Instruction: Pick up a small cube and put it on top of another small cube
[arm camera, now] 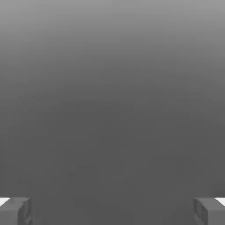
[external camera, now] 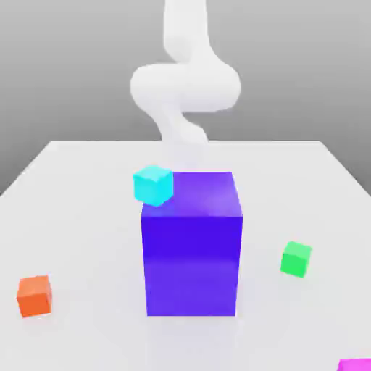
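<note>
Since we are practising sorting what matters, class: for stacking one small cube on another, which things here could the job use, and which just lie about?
Could be used:
- magenta cube
- green cube

Lying about:
- orange cube
- cyan cube
- blue-purple block

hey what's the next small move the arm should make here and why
Probably swing the open hand across toward the magenta cube, keeping it high on the way. Its fingers are apart with nothing between them, and that cube sits at the exterior view's lower right edge, beyond the tall blue block, which looks like something to clear.
</note>
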Robot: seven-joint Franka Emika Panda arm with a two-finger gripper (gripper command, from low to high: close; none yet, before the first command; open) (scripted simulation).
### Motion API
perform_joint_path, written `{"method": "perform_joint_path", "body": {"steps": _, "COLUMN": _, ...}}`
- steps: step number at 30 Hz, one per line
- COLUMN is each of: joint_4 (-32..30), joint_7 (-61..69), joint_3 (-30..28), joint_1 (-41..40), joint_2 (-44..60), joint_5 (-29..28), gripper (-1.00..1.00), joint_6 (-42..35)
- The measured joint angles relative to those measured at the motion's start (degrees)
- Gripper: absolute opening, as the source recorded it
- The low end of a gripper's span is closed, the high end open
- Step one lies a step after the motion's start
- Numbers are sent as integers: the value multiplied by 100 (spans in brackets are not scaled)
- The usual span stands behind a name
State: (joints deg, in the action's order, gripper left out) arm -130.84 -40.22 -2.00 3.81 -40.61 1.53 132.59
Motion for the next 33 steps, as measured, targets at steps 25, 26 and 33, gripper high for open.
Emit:
{"method": "perform_joint_path", "body": {"steps": 25, "joint_4": 915, "joint_7": 5363, "joint_3": -256, "joint_1": 2062, "joint_2": 5151, "joint_5": 1157, "gripper": 0, "joint_6": 889}}
{"method": "perform_joint_path", "body": {"steps": 26, "joint_4": 946, "joint_7": 5501, "joint_3": -216, "joint_1": 2089, "joint_2": 5337, "joint_5": 1091, "gripper": 0, "joint_6": 941}}
{"method": "perform_joint_path", "body": {"steps": 33, "joint_4": 1157, "joint_7": 6259, "joint_3": -77, "joint_1": 2403, "joint_2": 6580, "joint_5": 309, "gripper": 0, "joint_6": 1316}}
